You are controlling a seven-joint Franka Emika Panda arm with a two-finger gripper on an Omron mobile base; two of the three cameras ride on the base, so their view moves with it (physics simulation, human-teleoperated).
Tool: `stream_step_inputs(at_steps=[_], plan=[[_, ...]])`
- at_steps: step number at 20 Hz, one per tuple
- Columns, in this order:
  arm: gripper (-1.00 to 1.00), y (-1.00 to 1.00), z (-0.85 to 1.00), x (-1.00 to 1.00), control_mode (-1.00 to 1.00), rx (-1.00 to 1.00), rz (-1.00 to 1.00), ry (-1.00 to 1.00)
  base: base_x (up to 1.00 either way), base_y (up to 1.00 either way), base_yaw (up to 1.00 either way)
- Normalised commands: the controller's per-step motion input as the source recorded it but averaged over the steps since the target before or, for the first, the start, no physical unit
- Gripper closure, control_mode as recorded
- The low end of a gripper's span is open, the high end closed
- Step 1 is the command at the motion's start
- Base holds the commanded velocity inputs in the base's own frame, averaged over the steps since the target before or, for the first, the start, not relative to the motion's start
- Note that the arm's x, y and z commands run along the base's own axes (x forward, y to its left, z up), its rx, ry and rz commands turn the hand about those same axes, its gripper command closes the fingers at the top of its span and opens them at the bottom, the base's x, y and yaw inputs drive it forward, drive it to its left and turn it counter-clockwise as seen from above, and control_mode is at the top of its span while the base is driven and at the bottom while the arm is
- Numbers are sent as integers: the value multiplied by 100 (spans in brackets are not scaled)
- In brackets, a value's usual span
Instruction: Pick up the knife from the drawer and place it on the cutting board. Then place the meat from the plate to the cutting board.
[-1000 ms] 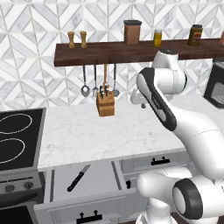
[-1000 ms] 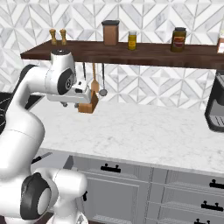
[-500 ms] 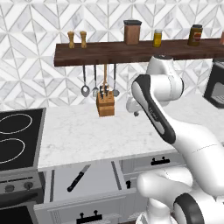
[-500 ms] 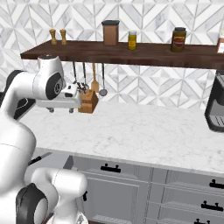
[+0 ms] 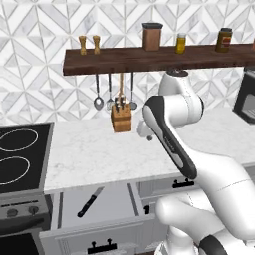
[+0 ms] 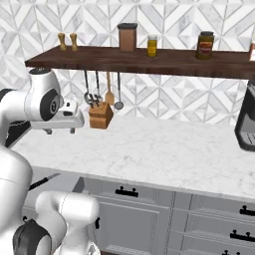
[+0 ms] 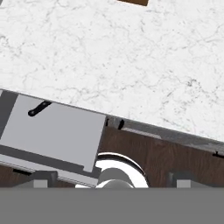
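A white robot arm stands folded over a marble counter [image 5: 99, 149] in a rendered kitchen, its gripper [image 6: 60, 131] at the left of the right base view, hanging above the countertop with nothing between its fingers; the two tips appear set wide apart at the bottom of the hand view. The drawer [image 5: 99, 204] stands pulled open at the lower left of the left base view, below the counter edge and just right of the stove [image 5: 20, 157]. The knife [image 5: 90, 201] lies inside it on the pale grey floor, black handle toward the lower left and blade angled up to the right. In the hand view the drawer fills the left middle of the frame, with the knife's dark handle near its upper left corner, well apart from the finger tips. In the right base view, part of the knife shows at the left edge beside the arm. A wooden knife block [image 5: 121, 117] sits at the back of the counter under a dark shelf [image 5: 149, 57] carrying jars and shakers, with utensils hanging beneath.
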Motion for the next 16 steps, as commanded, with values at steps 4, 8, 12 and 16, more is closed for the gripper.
stream_step_inputs(at_steps=[4, 8, 12, 16], plan=[[-100, 0, 0, 0, 100, 0, 0, 0, -57, -60, 58], [-100, 0, 0, 0, 100, 0, 0, 0, -48, -61, 64], [-100, 0, 0, 0, 100, 0, 0, 0, -60, -46, 72], [-100, 0, 0, 0, 100, 0, 0, 0, -52, -29, 81]])
